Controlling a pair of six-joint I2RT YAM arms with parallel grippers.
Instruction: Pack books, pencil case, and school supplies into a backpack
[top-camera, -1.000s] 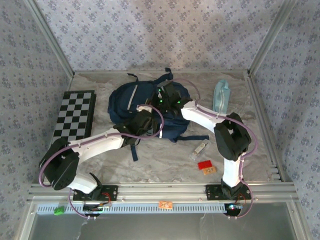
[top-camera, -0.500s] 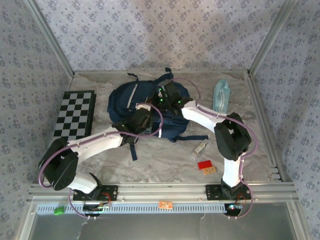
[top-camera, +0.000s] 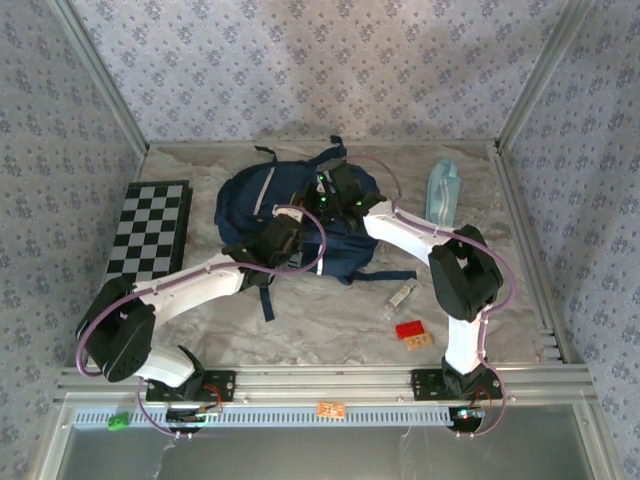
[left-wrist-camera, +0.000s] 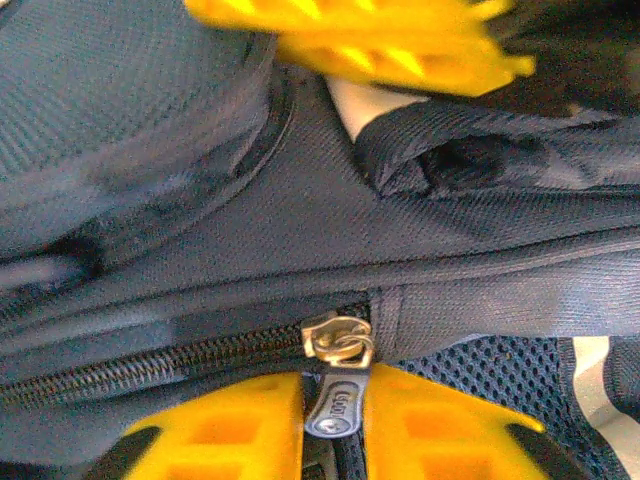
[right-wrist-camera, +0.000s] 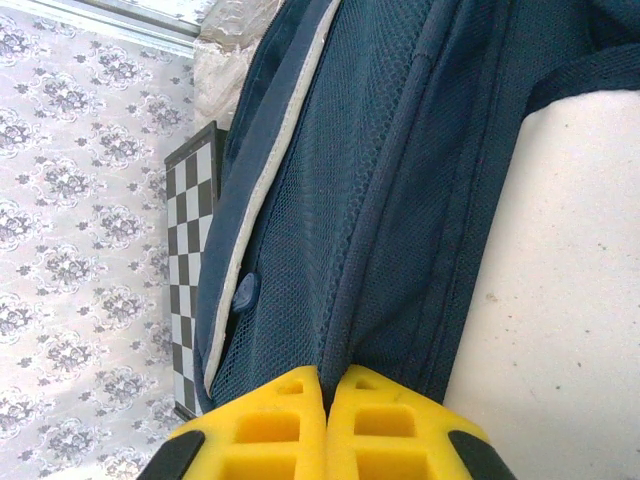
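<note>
Now we see the left fingers (left-wrist-camera: 240, 425) pinching the small silver zipper pull (left-wrist-camera: 336, 408) of the navy blue fabric backpack (top-camera: 245, 200), lying on the pale tabletop (top-camera: 330, 335); right fingers (right-wrist-camera: 270, 430) pressed together on its fabric.

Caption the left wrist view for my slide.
Left gripper pinches the metal zipper pull of the navy backpack between its yellow fingers.

A robotics lab test cell is indicated: a table (top-camera: 330, 335) is enclosed by an aluminium frame (top-camera: 320, 378) and panels (top-camera: 300, 70) covered in patterned wallpaper, and two arms (top-camera: 200, 288) are bolted to its near rail.
</note>
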